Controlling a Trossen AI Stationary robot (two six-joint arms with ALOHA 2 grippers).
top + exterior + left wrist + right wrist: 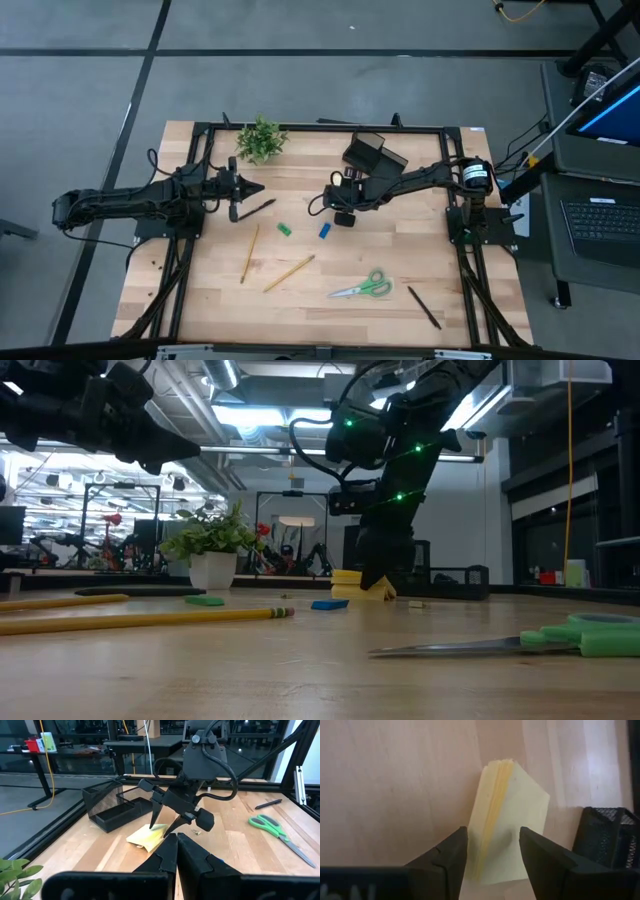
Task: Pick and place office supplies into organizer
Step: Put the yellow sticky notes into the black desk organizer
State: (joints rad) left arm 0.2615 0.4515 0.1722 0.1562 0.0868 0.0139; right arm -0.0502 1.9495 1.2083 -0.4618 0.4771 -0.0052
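Pincer [490, 851] prongs straddle fanned yellow sticky-note pad [507, 815] beside mesh organizer [607, 837]

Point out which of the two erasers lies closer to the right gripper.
The blue eraser: it lies just beside the right gripper, which hangs open over the sticky-note pad. The green eraser sits farther off, toward the pencils.

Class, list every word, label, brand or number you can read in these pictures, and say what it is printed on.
None can be read.
Pale marks on the right gripper body are cut off by the picture's edge.
The sticky-note pad shows no writing.
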